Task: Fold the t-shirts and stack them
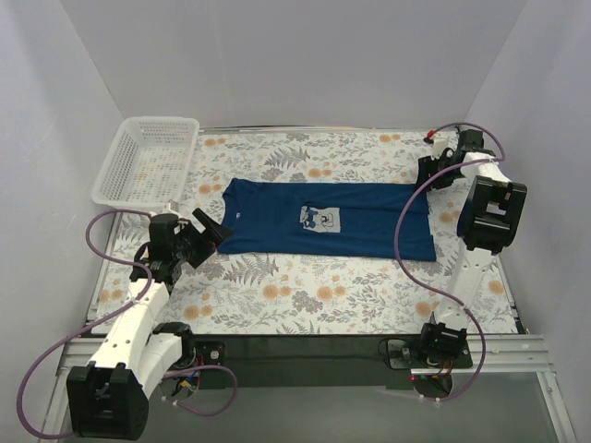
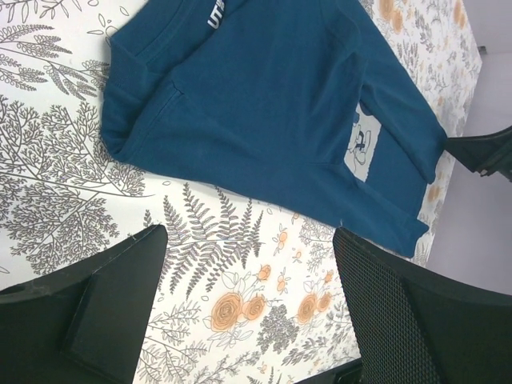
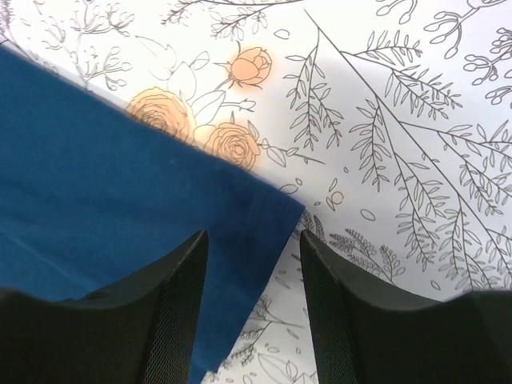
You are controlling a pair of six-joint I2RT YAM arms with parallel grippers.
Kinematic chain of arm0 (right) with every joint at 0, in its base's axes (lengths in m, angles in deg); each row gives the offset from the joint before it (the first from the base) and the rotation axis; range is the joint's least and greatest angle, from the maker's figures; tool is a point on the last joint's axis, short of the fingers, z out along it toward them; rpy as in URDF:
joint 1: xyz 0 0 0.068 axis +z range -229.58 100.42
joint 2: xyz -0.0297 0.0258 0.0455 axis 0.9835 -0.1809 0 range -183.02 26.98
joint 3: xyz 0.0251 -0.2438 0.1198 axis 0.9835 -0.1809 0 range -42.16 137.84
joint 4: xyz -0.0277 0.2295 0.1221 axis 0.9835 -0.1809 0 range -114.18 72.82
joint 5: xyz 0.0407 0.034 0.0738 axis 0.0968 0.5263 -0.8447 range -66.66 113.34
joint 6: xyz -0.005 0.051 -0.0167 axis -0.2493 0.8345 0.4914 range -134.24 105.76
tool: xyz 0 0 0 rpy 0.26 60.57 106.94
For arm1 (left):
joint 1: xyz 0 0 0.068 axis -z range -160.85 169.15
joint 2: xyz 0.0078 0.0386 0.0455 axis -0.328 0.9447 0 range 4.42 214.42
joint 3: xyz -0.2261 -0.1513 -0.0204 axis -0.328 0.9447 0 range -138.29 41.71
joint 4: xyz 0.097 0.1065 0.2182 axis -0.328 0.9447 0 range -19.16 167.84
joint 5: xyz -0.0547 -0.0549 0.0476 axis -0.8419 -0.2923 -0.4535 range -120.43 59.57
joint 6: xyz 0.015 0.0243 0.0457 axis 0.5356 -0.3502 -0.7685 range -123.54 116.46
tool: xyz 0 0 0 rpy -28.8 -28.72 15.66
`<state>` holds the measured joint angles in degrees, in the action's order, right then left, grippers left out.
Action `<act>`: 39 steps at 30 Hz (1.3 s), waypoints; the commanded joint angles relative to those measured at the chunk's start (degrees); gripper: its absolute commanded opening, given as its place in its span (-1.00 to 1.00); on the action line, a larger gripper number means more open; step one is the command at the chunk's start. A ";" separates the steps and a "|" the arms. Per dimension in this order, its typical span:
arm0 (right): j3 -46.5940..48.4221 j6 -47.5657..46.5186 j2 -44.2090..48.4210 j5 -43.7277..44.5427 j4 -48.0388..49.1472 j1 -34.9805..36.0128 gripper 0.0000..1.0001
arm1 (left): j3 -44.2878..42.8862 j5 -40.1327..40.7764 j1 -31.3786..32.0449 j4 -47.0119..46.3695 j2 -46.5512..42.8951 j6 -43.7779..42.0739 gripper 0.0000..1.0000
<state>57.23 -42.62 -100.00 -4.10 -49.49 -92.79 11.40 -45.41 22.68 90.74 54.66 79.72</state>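
Table: a flowery cloth (image 1: 305,277) covers it
Blue t-shirt (image 1: 328,219): lies flat in the middle of the cloth
White basket (image 1: 148,161): past the t-shirt's left end
Left claw (image 2: 250,236): wide open, holds nothing, just beside the t-shirt's left end
Right claw (image 3: 254,240): open, fingers apart over the t-shirt's right corner

I operate this rig in a robotics test cell. Plain white panels (image 1: 305,65) enclose the bench (image 1: 305,349) on three sides. The left arm (image 1: 138,318) and right arm (image 1: 476,263) are bolted to an aluminium rail (image 1: 517,347) at the near edge. Purple cables (image 1: 404,226) run in exposed loops. A floral cloth (image 1: 277,281) covers the work surface.
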 commanded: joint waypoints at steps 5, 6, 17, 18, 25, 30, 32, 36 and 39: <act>3.53 1.14 -3.36 -0.94 1.03 -0.24 -0.03 | 1.92 -1.71 -0.28 -0.65 -2.16 2.34 0.57; 3.44 1.22 -3.54 -1.47 1.03 -0.23 -0.05 | 2.09 -1.80 -0.28 -0.74 -2.16 2.43 0.57; -2.10 2.01 -1.17 -6.40 1.73 -1.28 -0.97 | 4.72 -2.77 -0.28 -1.18 -4.18 5.41 0.57; -2.71 2.97 -0.64 -6.48 2.69 -1.72 -0.97 | 4.90 -2.77 -0.28 -1.18 -4.36 5.94 0.57; -15.27 9.22 8.22 -1.75 13.59 -9.53 -0.97 | 5.96 -2.86 -0.28 -2.58 -4.45 7.61 0.57; -25.54 7.91 13.42 -1.56 16.67 -13.94 -0.97 | 7.36 -6.54 -0.28 -8.89 -1.03 8.05 0.54; -27.93 7.38 15.79 -2.44 16.93 -15.79 -0.97 | 7.37 -9.79 -0.28 -11.71 2.92 7.88 0.48; -32.94 5.36 20.97 -4.11 17.11 -17.72 -0.68 | 4.47 -12.27 0.86 -17.69 11.71 7.35 0.33; -36.11 2.72 26.59 -5.86 16.50 -17.64 -0.13 | 0.96 -8.76 3.67 -19.45 19.09 8.31 0.21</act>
<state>22.42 -37.11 -79.19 -7.91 -33.93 -110.06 16.78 -54.79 24.36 76.69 69.74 87.65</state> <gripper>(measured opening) 0.398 0.632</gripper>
